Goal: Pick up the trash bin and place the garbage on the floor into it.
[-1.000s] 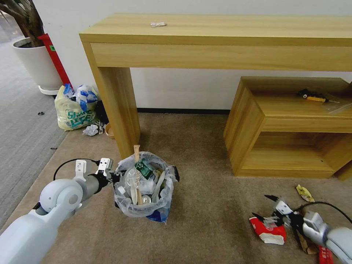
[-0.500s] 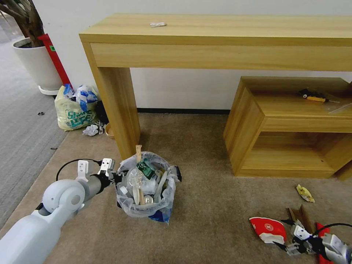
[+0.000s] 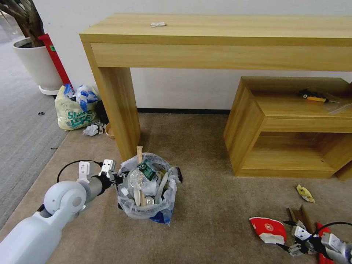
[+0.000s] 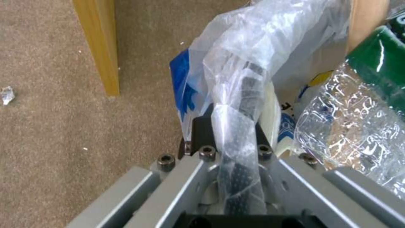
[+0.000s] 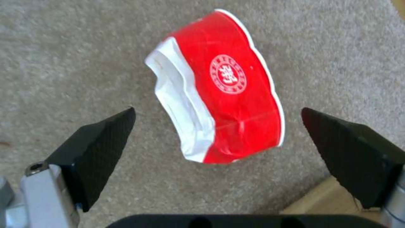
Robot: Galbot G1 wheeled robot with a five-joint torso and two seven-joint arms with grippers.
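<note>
The trash bin (image 3: 148,200), black with a crinkly whitish bag and stuffed with litter, stands on the beige floor (image 3: 212,205) in front of the table leg. My left gripper (image 3: 118,179) is shut on its left rim; the left wrist view shows the bag-wrapped rim (image 4: 246,76) clamped in the left gripper (image 4: 230,133). At bottom right, my right gripper (image 3: 286,234) is open just right of the flattened red-white bowl (image 3: 267,228). In the right wrist view the bowl (image 5: 236,88) lies on the carpet beyond the open right gripper (image 5: 226,139), untouched. Cardboard (image 3: 299,214) and a yellow wrapper (image 3: 305,193) lie nearby.
A wooden console table (image 3: 220,33) spans the back, its leg (image 3: 119,110) just behind the bin. A low wooden shelf unit (image 3: 289,124) stands at right. A yellowish shopping bag (image 3: 73,110), crumpled paper (image 3: 90,129) and a plant pot (image 3: 36,62) are at left, by grey carpet (image 3: 22,139).
My right gripper has pulled back from over the bowl toward the lower right, uncovering the bowl and cardboard. The left gripper and bin have shifted slightly right.
</note>
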